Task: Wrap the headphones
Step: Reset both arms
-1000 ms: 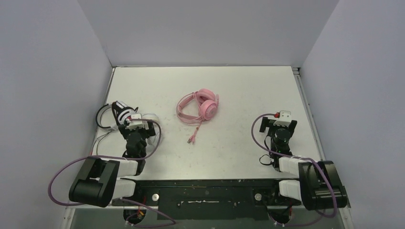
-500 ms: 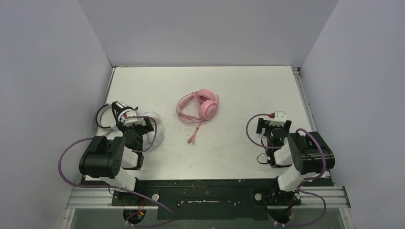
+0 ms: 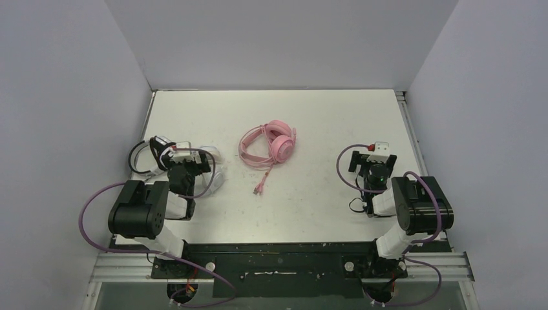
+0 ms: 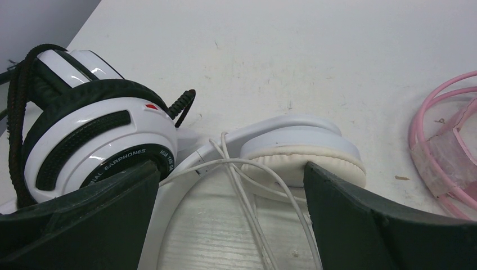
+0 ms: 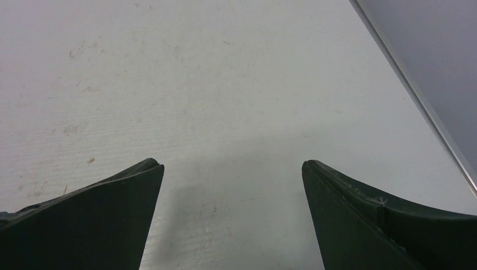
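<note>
Headphones: three corded sets lie on the table [image 3: 310,116]. The white headset [image 4: 298,147] sits just ahead of our left gripper [image 4: 229,169]. The black-and-white headset [image 4: 95,140] is to that gripper's left, seemingly touching the white one. The pink headset [image 3: 271,143] lies off to the gripper's right.
Left gripper: jaws spread wide and holding nothing, low over the white cable [image 4: 247,197], which runs between them.
Right gripper [image 5: 232,164]: also spread wide and empty, with only bare table ahead; every headset lies well off to its left.
Step in hand: we judge it to be the reach for the white set's cord.
Doing it well: we should close on the thin cord alone, not the cup or band, and draw it clear of the neighbour's black cord [image 4: 16,112] before winding. We would bring the right arm across to steady the band.
Materials: the white set has a smooth hard band and a soft cream cushion. Its neighbour has a glossy white shell, black padding and a braided cord. The pink set is glossy plastic.
Shapes: rounded cups, arched bands and limp looping cords likely to slip.
</note>
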`<act>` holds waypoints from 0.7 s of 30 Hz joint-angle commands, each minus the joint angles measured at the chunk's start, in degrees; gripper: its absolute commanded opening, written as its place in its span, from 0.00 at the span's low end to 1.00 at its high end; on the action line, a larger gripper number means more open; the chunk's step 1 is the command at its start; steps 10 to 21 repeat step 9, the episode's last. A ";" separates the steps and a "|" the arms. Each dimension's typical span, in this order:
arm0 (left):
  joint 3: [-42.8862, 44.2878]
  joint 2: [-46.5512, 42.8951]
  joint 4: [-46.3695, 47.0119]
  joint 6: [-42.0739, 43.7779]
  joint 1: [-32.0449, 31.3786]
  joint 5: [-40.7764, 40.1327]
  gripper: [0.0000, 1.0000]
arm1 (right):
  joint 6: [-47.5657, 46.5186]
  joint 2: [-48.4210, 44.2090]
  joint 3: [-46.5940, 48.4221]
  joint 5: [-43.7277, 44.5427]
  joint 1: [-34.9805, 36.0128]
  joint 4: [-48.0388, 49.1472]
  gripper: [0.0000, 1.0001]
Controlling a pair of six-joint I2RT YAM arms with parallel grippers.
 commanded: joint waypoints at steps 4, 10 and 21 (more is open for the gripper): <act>0.80 0.78 -2.46 1.75 -0.23 0.90 0.97 | 0.64 -0.28 0.87 -1.49 -0.25 1.73 1.00; 0.89 0.70 -2.83 1.82 -0.35 0.76 0.97 | 0.58 -0.29 0.90 -1.49 -0.27 1.70 1.00; 0.89 0.70 -2.83 1.82 -0.35 0.76 0.97 | 0.58 -0.29 0.90 -1.49 -0.27 1.70 1.00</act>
